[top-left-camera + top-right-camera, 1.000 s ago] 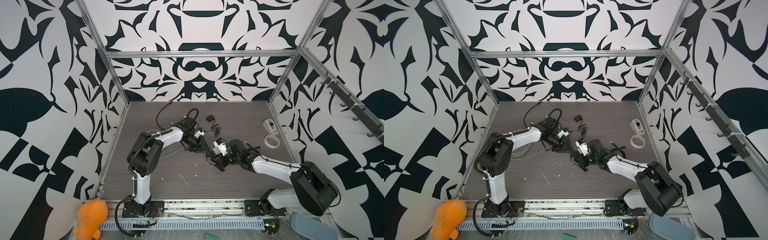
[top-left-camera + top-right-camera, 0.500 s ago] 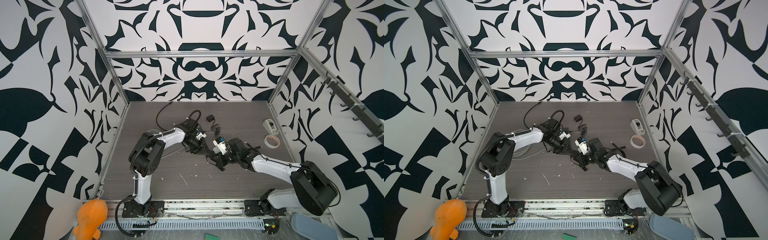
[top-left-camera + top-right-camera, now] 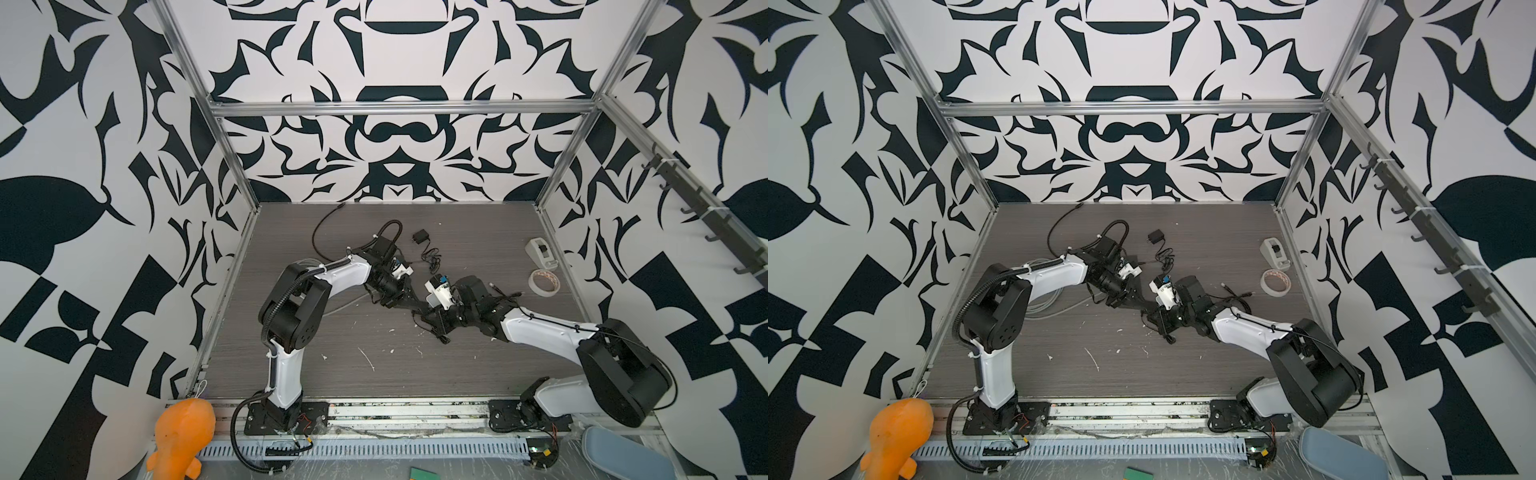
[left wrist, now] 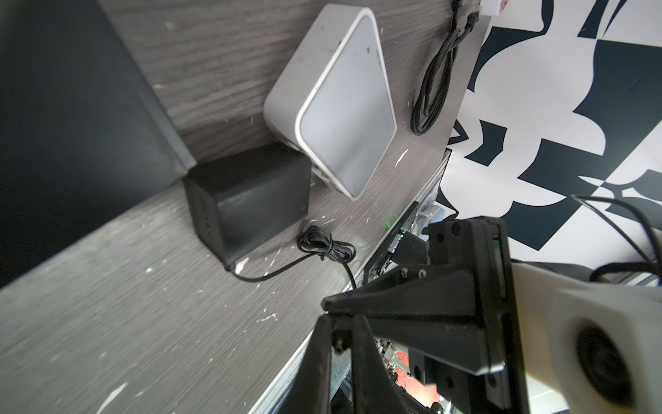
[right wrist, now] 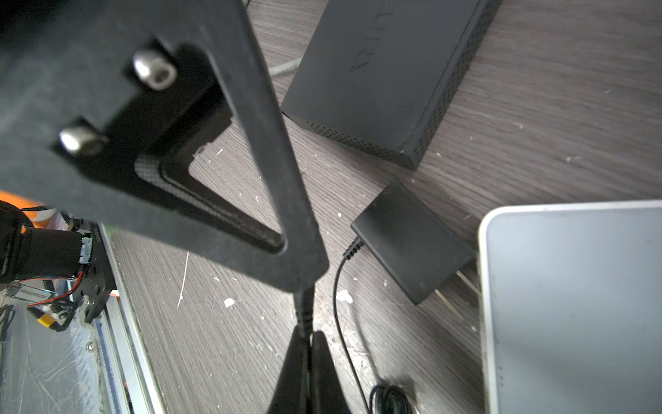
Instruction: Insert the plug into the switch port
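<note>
Right wrist showed the right gripper (image 5: 307, 338) pinched on the plug (image 5: 304, 304), near the black switch (image 5: 387, 71) mid-table, not plugged in yet. The left gripper was slightly open; couldn't tell whether its opening was changing.

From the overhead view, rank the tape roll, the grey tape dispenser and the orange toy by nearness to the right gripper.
1. The tape roll, near the table's right edge, right of the right gripper.
2. The grey tape dispenser, just behind the roll.
3. The orange toy, beyond the table's front left corner.
</note>
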`<state>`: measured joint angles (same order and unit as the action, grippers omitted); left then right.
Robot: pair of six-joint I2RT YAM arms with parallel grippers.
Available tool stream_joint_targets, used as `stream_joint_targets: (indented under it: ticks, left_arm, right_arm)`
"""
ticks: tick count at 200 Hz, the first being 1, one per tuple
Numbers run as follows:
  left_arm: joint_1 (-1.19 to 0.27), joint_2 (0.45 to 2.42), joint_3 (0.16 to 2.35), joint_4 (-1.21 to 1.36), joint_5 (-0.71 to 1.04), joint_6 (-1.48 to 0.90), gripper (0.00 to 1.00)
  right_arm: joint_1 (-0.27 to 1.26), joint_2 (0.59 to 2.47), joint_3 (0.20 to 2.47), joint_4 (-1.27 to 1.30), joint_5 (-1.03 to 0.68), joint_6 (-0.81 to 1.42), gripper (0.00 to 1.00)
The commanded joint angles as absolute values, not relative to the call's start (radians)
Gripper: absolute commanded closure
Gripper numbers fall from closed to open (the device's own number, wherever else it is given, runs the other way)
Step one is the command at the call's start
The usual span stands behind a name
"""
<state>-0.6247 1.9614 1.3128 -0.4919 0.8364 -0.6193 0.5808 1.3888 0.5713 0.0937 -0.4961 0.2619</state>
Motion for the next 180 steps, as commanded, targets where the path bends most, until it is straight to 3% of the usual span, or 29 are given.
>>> stream_joint_targets:
  ticks: [1, 47, 116, 180]
  left_arm:
    - [-0.623, 1.989, 1.342, -0.508, 0.859, -0.611, 0.91]
    - [-0.623, 1.991, 1.339, -0.507, 0.861, -0.616, 0.92]
    - [-0.618, 1.993, 1.345, -0.511, 0.872, -0.624, 0.92]
    - [-0.617, 1.984, 1.339, -0.499, 0.87, -0.632, 0.92]
  right_arm:
    - [0.579, 1.38, 0.603, 0.111, -0.486, 0.257, 1.0]
    - [0.578, 1.317, 0.541, 0.234, -0.458, 0.301, 0.76]
    - [0.576, 1.365, 0.502, 0.366, -0.457, 0.337, 0.76]
    - [0.576, 1.386, 0.506, 0.368, -0.502, 0.332, 0.84]
